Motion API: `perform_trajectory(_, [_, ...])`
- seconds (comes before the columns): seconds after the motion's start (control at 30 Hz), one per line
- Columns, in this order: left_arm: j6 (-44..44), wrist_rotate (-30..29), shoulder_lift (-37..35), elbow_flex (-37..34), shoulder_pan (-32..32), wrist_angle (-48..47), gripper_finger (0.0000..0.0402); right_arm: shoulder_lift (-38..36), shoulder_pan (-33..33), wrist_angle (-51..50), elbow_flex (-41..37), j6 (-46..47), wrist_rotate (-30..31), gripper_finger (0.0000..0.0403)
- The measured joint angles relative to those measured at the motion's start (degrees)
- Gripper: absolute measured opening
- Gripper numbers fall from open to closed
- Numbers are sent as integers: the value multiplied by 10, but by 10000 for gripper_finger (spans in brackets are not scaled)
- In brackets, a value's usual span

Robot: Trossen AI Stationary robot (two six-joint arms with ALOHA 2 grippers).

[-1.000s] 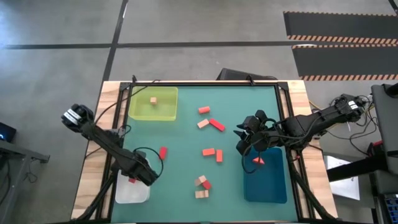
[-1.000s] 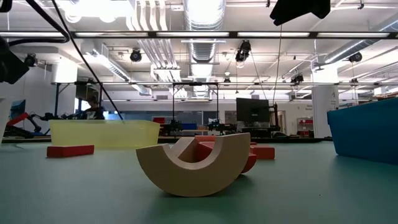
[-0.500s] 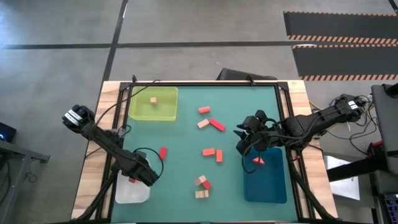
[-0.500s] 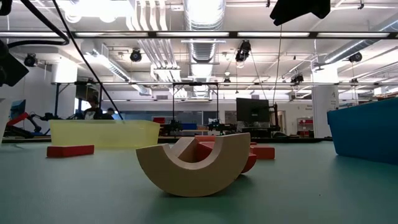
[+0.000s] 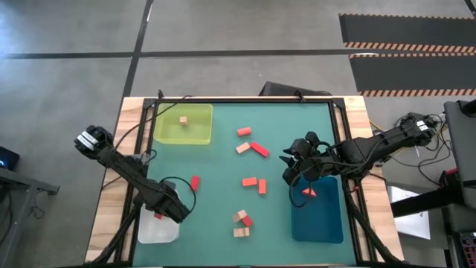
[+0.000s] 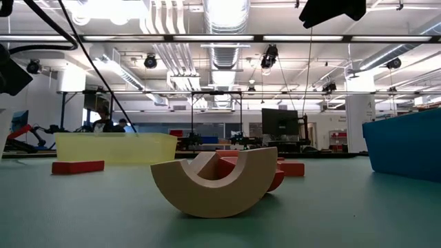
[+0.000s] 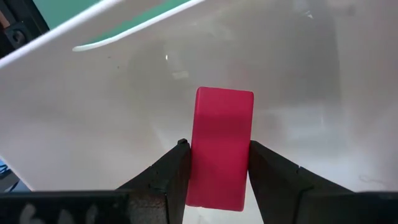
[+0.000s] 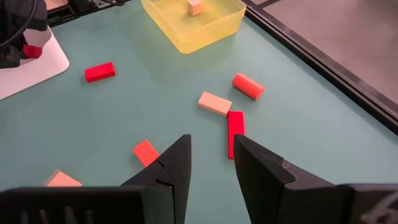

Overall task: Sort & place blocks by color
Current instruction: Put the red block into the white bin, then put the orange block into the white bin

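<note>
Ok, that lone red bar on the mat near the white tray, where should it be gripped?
Take the lone red bar across its long sides at mid-length, coming straight down. It lies flat with bare mat along both sides. The left hand, nearest, is shut on a red block over the white tray; the right hand waits partly open by the blue tray.

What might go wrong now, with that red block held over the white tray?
1. The left pincer grips only the lower end of the red block above the white tray; released crooked, it may tumble or bounce.
2. The right pincer, partly open and empty, hangs near the blue tray; descending, it could nudge the loose red bar and tan block.
</note>
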Motion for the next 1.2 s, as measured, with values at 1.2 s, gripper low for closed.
perform_trajectory(1.2, [52,-150,-134,134,32,1,217,2,-30,0,61,62,-81,109])
